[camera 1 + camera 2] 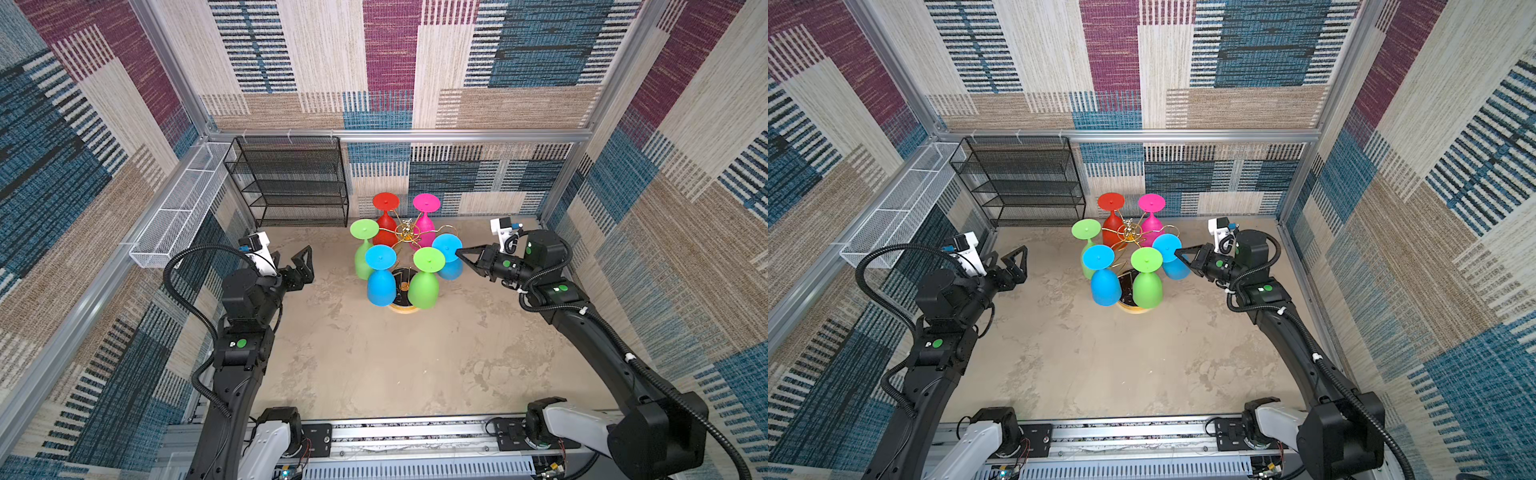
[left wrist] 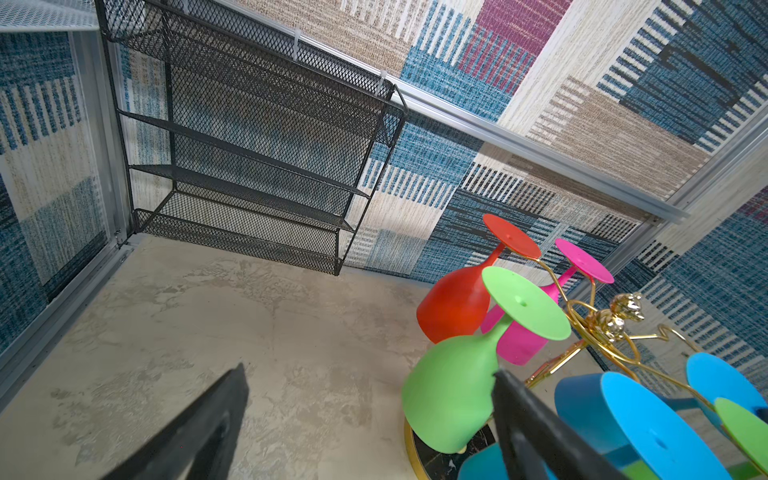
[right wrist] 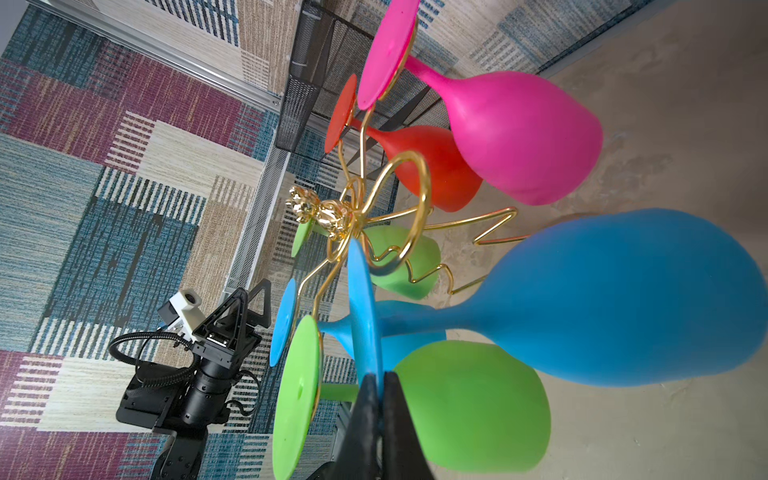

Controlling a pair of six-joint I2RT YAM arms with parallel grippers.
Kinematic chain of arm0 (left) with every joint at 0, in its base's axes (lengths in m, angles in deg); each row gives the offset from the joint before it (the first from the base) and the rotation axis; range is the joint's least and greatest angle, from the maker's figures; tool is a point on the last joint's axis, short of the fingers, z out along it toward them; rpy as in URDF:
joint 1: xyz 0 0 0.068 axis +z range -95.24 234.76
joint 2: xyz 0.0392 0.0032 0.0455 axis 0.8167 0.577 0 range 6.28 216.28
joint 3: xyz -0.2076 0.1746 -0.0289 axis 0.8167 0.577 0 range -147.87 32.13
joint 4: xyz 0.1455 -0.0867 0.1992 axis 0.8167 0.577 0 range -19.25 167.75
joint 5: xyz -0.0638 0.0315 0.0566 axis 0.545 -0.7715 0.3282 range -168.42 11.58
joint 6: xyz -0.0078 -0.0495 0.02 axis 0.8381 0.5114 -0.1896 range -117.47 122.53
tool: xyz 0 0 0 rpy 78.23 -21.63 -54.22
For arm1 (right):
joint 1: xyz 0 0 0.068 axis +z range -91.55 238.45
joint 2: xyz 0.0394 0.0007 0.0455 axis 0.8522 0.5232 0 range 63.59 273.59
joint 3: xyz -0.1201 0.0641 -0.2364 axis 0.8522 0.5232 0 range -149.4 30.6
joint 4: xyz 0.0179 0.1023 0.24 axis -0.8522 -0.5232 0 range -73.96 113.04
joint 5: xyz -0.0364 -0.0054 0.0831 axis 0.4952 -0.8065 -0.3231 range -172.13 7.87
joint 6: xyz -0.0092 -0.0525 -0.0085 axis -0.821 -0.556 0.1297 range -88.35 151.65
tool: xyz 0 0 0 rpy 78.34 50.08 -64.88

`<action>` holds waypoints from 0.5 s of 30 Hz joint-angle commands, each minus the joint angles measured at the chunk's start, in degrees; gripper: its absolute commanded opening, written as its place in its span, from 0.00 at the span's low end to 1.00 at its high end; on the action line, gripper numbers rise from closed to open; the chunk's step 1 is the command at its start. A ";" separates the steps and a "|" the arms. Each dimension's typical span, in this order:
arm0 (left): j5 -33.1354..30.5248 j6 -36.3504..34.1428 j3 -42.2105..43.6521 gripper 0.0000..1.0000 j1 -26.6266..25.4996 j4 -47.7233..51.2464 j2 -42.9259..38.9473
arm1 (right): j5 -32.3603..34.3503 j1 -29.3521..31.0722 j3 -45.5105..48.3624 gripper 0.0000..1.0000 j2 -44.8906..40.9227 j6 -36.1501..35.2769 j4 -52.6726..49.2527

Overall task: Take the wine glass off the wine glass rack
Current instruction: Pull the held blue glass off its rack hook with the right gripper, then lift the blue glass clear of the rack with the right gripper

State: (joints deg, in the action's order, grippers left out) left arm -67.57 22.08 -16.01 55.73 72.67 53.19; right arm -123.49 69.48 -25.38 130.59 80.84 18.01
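Note:
The gold wine glass rack (image 1: pixel 405 231) (image 1: pixel 1128 233) (image 3: pixel 328 216) stands on its round black base (image 1: pixel 400 286) at the middle back. Red, pink, green and blue glasses hang from it upside down. My right gripper (image 1: pixel 458 252) (image 1: pixel 1177 252) (image 3: pixel 380 376) is shut on the foot rim of the blue wine glass (image 1: pixel 448 249) (image 1: pixel 1168 248) (image 3: pixel 623 299) on the rack's right side. One gold ring arm (image 3: pixel 409 208) beside that foot is empty. My left gripper (image 1: pixel 291 257) (image 1: pixel 1005 254) (image 2: pixel 370 372) hangs open left of the rack, near a green glass (image 2: pixel 449 395), touching nothing.
A black mesh shelf unit (image 1: pixel 291 183) (image 2: pixel 249 145) stands against the back wall on the left. A long white mesh basket (image 1: pixel 178 212) runs along the left wall. Bare tabletop (image 1: pixel 374 365) lies in front of the rack.

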 commanded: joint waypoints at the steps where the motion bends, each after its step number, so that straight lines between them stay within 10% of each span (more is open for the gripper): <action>1: 0.14 0.05 0.14 0.94 -0.01 -1.97 -0.07 | 4.14 -0.21 1.04 0.00 -2.05 -1.71 -1.84; 15: -0.25 0.02 0.24 0.94 -0.08 -2.14 -0.85 | 11.22 -3.92 3.34 0.00 -10.08 -4.81 -6.93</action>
State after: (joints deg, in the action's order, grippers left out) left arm -67.59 22.10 -15.90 55.73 72.67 52.86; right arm -114.49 66.57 -22.21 121.54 77.01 11.12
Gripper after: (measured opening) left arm 0.937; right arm 0.062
